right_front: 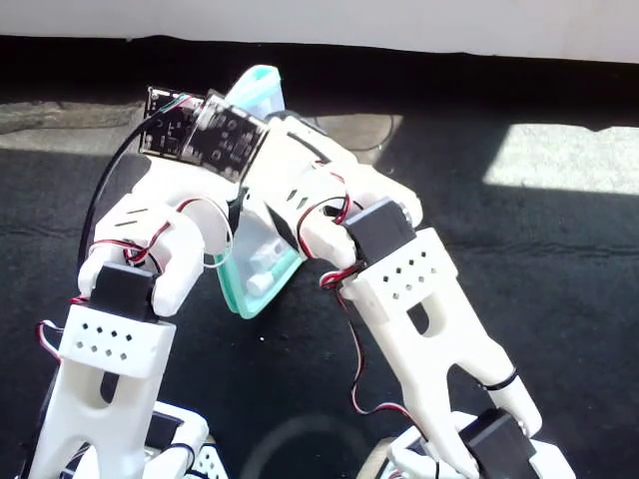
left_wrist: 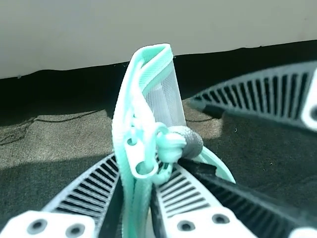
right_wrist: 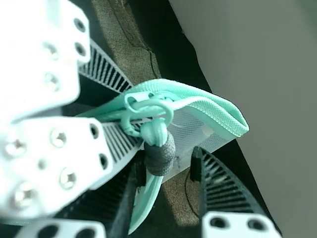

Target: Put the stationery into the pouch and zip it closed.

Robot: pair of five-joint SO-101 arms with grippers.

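Observation:
A mint-green mesh pouch (right_front: 258,281) hangs lifted off the table between both arms. White stationery (right_front: 265,261) shows through its mesh. My left gripper (left_wrist: 141,168) is shut on the pouch's zipper edge (left_wrist: 130,114), just beside the slider (left_wrist: 138,156). A looped pull cord with a grey bead (left_wrist: 190,141) hangs from the slider. My right gripper (right_wrist: 168,161) is open, and the bead (right_wrist: 159,153) lies between its fingers, against one of them. In the left wrist view the right gripper (left_wrist: 190,130) comes in from the side.
Black cloth (right_front: 559,299) covers the table, with a sunlit patch (right_front: 564,160) at the right rear. A thin cable (right_front: 379,130) lies on the cloth behind the pouch. A white wall (right_front: 399,20) closes the far edge.

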